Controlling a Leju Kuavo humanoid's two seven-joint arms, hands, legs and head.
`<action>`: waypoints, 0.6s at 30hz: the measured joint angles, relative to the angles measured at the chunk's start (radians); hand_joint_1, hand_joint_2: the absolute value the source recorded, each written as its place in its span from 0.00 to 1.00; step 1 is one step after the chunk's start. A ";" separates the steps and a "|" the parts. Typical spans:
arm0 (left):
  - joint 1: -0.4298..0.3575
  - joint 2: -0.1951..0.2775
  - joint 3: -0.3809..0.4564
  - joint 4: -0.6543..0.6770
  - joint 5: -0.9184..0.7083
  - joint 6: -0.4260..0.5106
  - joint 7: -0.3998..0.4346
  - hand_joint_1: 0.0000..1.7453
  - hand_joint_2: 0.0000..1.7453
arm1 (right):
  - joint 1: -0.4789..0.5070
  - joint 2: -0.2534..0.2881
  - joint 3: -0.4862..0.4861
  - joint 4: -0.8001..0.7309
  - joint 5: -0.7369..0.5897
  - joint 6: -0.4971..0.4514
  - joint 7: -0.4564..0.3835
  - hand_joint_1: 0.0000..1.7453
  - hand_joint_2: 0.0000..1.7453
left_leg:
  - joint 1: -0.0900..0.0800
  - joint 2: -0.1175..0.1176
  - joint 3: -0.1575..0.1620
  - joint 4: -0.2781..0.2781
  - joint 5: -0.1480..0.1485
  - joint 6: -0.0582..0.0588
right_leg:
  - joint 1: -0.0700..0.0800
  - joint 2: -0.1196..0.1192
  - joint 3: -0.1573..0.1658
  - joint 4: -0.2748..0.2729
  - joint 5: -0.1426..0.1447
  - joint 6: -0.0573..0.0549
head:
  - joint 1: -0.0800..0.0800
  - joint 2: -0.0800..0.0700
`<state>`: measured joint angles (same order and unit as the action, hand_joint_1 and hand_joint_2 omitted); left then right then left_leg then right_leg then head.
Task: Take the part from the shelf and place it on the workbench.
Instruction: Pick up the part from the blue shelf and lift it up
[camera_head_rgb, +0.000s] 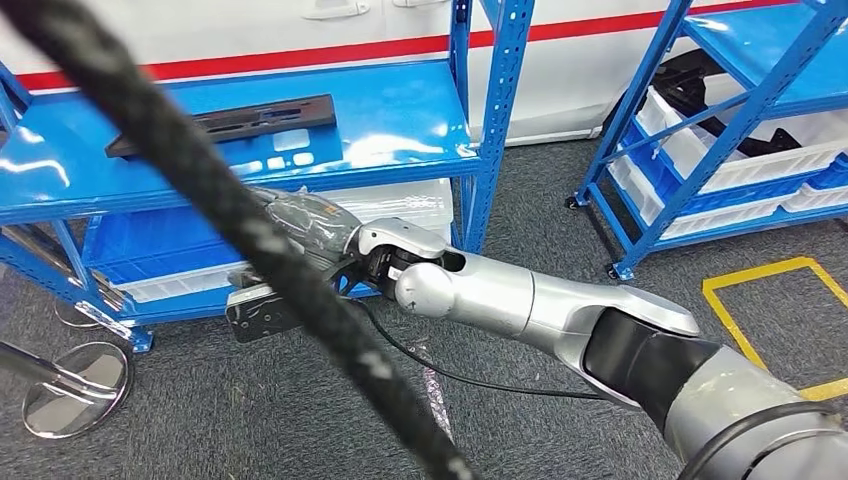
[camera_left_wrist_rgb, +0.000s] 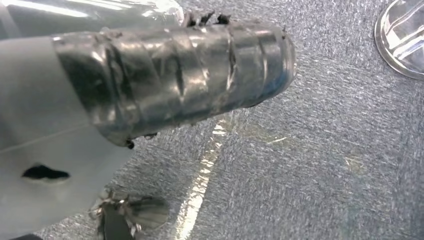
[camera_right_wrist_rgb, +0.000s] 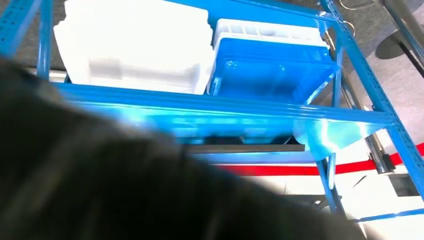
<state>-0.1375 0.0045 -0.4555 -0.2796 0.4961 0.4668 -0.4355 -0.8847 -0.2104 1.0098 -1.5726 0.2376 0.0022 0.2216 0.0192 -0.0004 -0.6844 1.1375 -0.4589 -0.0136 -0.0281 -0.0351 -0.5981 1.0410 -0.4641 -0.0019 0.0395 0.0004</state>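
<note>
1. Part location: the part (camera_head_rgb: 225, 126), a flat black panel, lies on the upper board of the blue shelf (camera_head_rgb: 400, 120), in the upper left of the head view. In the right wrist view the part (camera_right_wrist_rgb: 245, 147) appears as a dark slab edge at centre frame, against the shelf board.
2. Left hand (camera_left_wrist_rgb: 175, 80): seen in the left wrist view over grey carpet, wrapped in a film-like cover. It holds nothing visible; how far its fingers are spread cannot be told.
3. Right hand (camera_head_rgb: 300, 225): in the head view it sits centre-left, just below the front edge of the shelf board and apart from the part. A thick black cable (camera_head_rgb: 250, 240) crosses in front of it, so its finger spread cannot be told. No contact with the part is visible.
4. Step in hand, as judged: approach to the shelf; the part is not yet gripped.
5. Next move, as judged: raise the right hand above the board edge, reach toward the upper left, and close on the part's near edge.
</note>
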 joint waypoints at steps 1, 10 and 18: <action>0.000 0.000 0.000 0.000 0.003 -0.001 -0.003 0.00 0.00 | 0.001 0.004 0.000 0.001 0.002 -0.012 0.007 0.00 0.75 | -0.003 0.004 0.028 -0.055 0.016 0.004 | 0.002 -0.002 0.000 0.001 -0.002 0.004 | 0.000 0.000; 0.001 0.001 0.001 0.002 0.019 -0.003 -0.008 0.00 0.00 | 0.007 0.025 -0.012 0.017 0.032 -0.083 0.068 0.00 1.00 | -0.007 0.000 0.073 -0.122 0.015 0.050 | 0.008 0.026 -0.094 0.183 -0.089 0.034 | 0.001 0.000; 0.002 -0.001 0.001 0.002 0.026 -0.005 -0.007 0.00 0.00 | 0.010 0.028 -0.014 0.035 0.093 -0.084 0.082 0.00 1.00 | -0.014 -0.025 0.095 -0.101 -0.023 0.040 | 0.014 0.037 -0.054 0.022 0.038 0.016 | 0.001 0.000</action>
<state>-0.1356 0.0035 -0.4543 -0.2778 0.5221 0.4623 -0.4420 -0.8749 -0.1822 0.9960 -1.5374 0.3306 -0.0815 0.3036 0.0049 -0.0251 -0.5898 1.0365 -0.4824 0.0266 -0.0146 0.0014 -0.6519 1.0626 -0.4257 0.0139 0.0402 0.0002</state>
